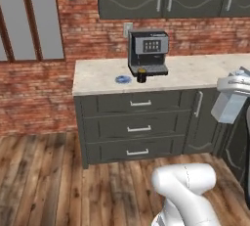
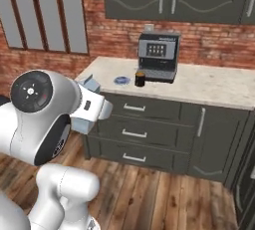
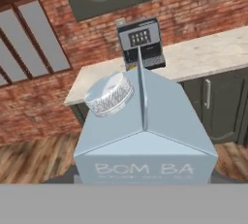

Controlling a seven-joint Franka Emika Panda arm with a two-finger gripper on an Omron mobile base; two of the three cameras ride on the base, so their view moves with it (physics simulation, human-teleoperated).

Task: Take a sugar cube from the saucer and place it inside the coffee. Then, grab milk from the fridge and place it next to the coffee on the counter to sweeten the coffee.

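Hand view, bottom centre: the milk (image 3: 145,131), a pale blue gable-top carton with a ribbed round cap, sits right against the camera, held up in the air by the gripper; finger tips hidden behind it, so the grip is inferred from the carton riding with the hand. Beyond, mid-frame, the counter (image 1: 195,71) over dark drawers. On it, only the coffee machine (image 1: 148,51) shows, the saucer and the coffee hidden behind the carton. Brick wall behind.

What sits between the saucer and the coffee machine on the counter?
The black coffee cup stands between the saucer and the coffee machine, seen in the left base view.
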